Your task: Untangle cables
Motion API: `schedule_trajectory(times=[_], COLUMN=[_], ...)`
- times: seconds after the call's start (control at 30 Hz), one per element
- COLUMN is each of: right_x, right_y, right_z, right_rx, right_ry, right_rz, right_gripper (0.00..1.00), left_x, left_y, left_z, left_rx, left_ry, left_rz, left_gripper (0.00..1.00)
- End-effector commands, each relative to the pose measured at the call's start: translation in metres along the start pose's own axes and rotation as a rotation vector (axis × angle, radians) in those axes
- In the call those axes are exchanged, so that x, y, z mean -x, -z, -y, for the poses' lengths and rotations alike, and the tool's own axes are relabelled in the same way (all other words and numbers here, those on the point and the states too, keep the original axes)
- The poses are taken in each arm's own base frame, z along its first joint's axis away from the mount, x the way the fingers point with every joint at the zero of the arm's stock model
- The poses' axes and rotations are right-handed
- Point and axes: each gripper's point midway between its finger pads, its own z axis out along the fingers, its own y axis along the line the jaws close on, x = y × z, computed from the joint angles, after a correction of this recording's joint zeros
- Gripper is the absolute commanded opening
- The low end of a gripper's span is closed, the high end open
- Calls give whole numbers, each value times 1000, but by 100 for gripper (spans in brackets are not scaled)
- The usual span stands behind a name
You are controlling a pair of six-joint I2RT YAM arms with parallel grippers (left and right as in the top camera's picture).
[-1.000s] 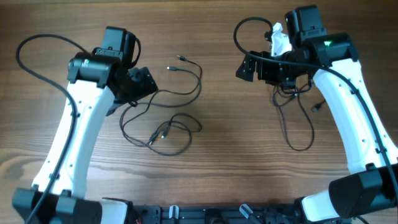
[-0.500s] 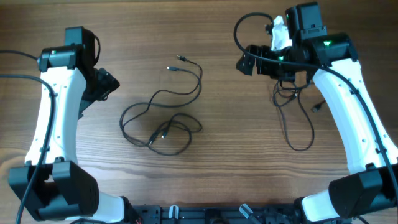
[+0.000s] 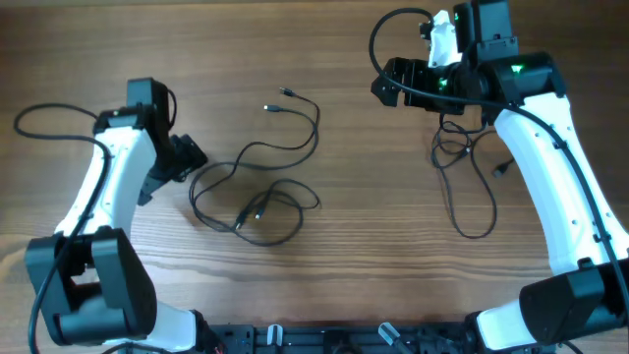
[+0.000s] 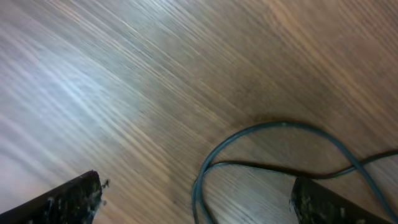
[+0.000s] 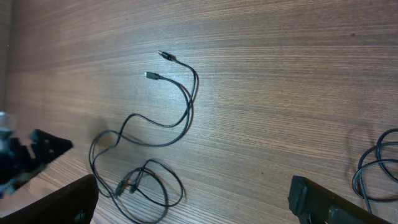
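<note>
Seemingly partway: right cables lie apart, centre cables overlap in loops on tabletop; left gripper, right gripper spread, empty.

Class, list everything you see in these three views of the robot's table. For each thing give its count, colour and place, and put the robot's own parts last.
table: one, brown wood, under everything.
centre cables: one loose tangle, strand count unclear, dark grey-black, left of centre.
right cables: one bunch, dark, right side, a loop trailing toward the near edge.
thick wires: two, black, one looping off each arm.
left arm: one, white and black, left side.
right arm: one, white and black, right side.
left claw: one, black, open, over a loop of the centre cables.
right claw: one, black, open, right of centre, toward the back.
</note>
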Motion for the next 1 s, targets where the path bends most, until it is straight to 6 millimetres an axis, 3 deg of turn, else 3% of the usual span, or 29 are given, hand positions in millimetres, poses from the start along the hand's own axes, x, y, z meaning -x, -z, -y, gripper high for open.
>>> schedule_trajectory(times=[0.0,0.4,0.6,0.97], right_x=[1,1,1,1], right_y=[-2,-2,-2,-2], right_z=[0,0,0,1], right_rx=[-5,-5,-5,-6], right_ry=[-2,-2,-2,-3], right_rz=[1,1,1,2], right_gripper=[100,100,100,100], left_x=[-18,-19,-18,-18], left_y=[-23,-43,-44,-67], left_z=[11,7,8,12], left_rx=[-74,-58,-60,-45], left_ry=[-24,-19,-19,-22], left_rz=[-55,-12,-8,-33], left_gripper=[99,95,77,74])
